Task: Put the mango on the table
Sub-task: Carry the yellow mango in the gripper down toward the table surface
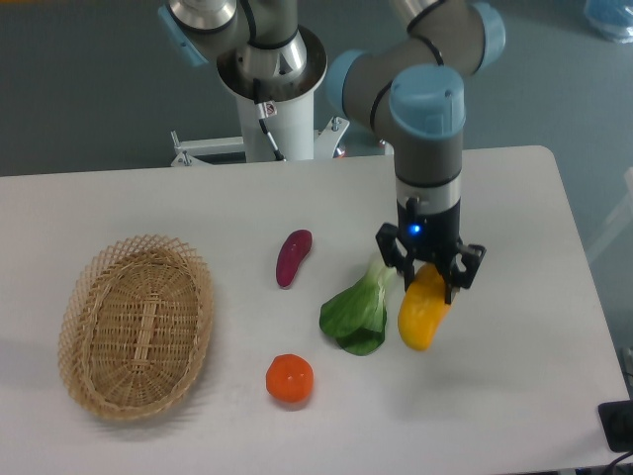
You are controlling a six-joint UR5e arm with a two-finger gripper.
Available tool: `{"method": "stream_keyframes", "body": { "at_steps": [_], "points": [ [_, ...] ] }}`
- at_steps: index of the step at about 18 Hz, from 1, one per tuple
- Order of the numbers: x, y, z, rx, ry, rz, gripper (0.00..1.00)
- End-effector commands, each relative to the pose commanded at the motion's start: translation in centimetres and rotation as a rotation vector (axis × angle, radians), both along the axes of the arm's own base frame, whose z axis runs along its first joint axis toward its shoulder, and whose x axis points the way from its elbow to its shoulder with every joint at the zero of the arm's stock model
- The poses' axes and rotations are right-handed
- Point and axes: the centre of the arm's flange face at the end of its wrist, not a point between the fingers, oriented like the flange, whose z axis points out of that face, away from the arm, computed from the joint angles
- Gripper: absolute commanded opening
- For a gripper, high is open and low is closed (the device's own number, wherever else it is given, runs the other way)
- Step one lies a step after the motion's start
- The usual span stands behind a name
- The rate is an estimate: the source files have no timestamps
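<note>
The mango (423, 313) is a smooth yellow fruit with an orange upper end. My gripper (430, 279) is shut on its orange end and holds it hanging tilted, its yellow tip well above the white table (514, 228), right of centre. The tip does not touch the surface. The arm comes down from above, its wrist straight over the mango.
A leafy green vegetable (358, 312) lies just left of the mango. A purple vegetable (293, 257) lies further left. A round orange-red fruit (289, 380) sits near the front. An oval wicker basket (136, 325) stands at the left.
</note>
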Motion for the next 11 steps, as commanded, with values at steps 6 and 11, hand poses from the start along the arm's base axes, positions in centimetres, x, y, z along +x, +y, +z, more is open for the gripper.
{"method": "stream_keyframes", "body": {
  "at_steps": [6,11],
  "points": [
    [-2.1,4.2,-5.4,-0.015,-0.026,-0.043,0.57],
    [-1.4,7.8,-9.3,-0.044,-0.051,-0.076,0.57]
  ]
}}
